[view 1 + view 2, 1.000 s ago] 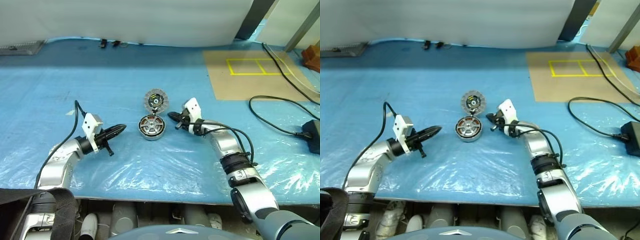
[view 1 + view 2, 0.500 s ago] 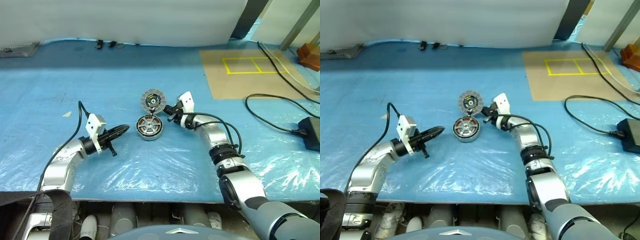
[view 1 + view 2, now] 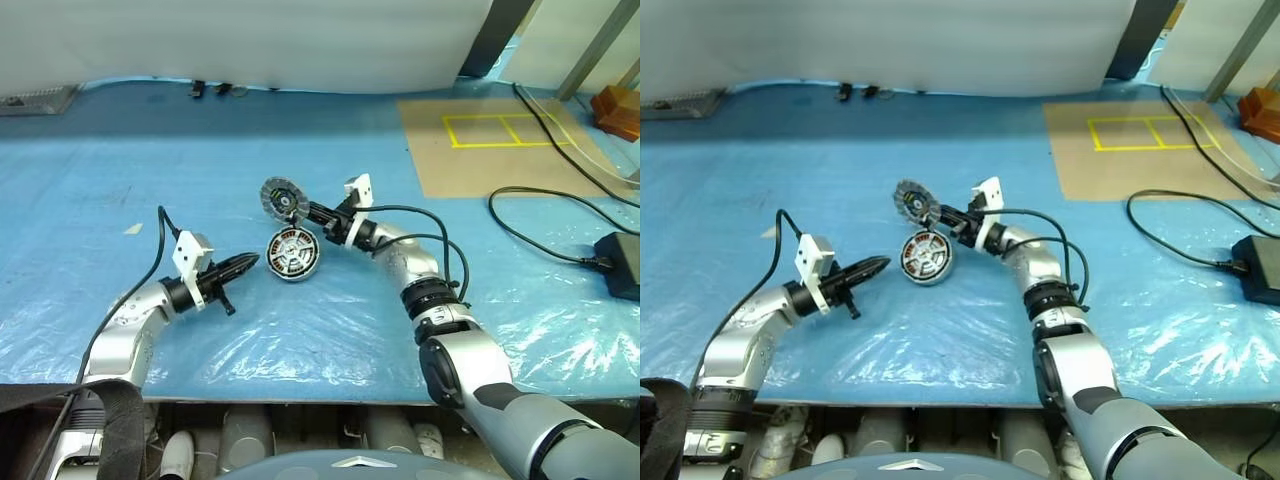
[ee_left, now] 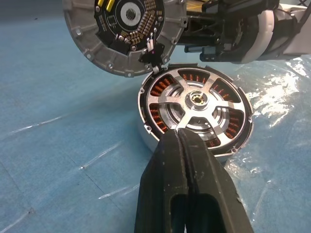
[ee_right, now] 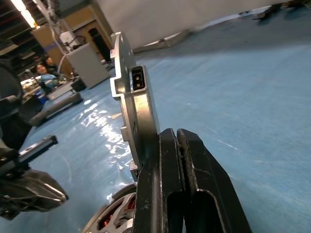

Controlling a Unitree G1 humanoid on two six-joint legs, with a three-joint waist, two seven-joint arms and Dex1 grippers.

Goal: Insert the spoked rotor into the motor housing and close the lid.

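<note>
The motor housing (image 3: 291, 253) sits mid-table on the blue sheet. In the left wrist view its copper windings (image 4: 160, 87) ring the spoked rotor (image 4: 197, 99), which lies seated inside. The hinged lid (image 3: 283, 200) stands raised over the housing's far edge, with its dark inner face (image 4: 124, 29) turned toward my left gripper. My right gripper (image 3: 311, 211) is shut, and its fingertips (image 5: 170, 141) rest against the lid's outer face near the rim (image 5: 133, 111). My left gripper (image 3: 251, 261) is shut and empty. It points at the housing's near side, just short of it (image 4: 181, 137).
A brown sheet with yellow tape squares (image 3: 500, 145) lies at the back right. Black cables (image 3: 560, 215) run to a power brick (image 3: 622, 265) on the right. Small black parts (image 3: 210, 88) sit by the back wall. Crinkled clear plastic covers the table's front.
My right gripper has swung left and up, pushing the lid from lying open behind the housing to standing raised. The housing shifted slightly left. The left gripper moved slightly right.
</note>
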